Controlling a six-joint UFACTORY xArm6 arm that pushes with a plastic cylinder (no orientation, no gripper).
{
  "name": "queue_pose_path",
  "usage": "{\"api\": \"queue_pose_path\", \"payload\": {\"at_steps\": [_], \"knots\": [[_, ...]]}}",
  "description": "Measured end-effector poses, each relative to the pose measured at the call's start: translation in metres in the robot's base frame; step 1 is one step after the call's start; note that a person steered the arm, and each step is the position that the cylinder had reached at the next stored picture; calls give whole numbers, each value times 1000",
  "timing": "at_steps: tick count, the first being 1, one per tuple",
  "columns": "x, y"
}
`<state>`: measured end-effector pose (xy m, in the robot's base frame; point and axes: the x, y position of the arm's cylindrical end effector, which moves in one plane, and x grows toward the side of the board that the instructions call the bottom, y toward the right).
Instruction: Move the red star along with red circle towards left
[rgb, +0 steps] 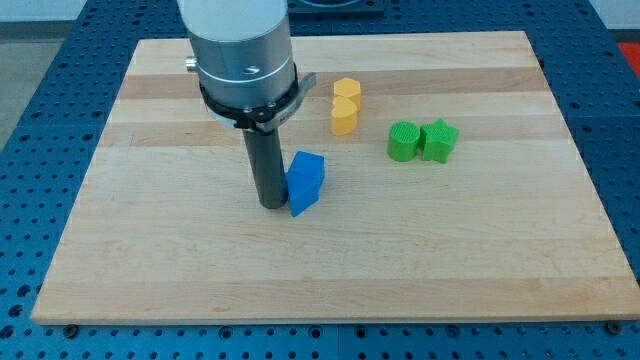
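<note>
I see no red star and no red circle in the camera view; the arm's body may hide them. My tip (271, 205) rests on the wooden board (150, 250), left of centre. A blue block (305, 183), made of angular pieces, sits right against the tip's right side. Two yellow blocks (345, 106) stand stacked close together above and to the right of the tip. A green round block (404, 141) and a green star (439, 140) touch each other further to the right.
The arm's grey cylinder (240, 50) covers part of the board's top left. The board lies on a blue perforated table (40, 150).
</note>
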<state>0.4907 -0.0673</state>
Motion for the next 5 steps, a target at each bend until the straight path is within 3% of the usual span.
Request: {"api": "queue_pose_path", "payload": {"at_steps": [5], "knots": [[-35, 44]]}}
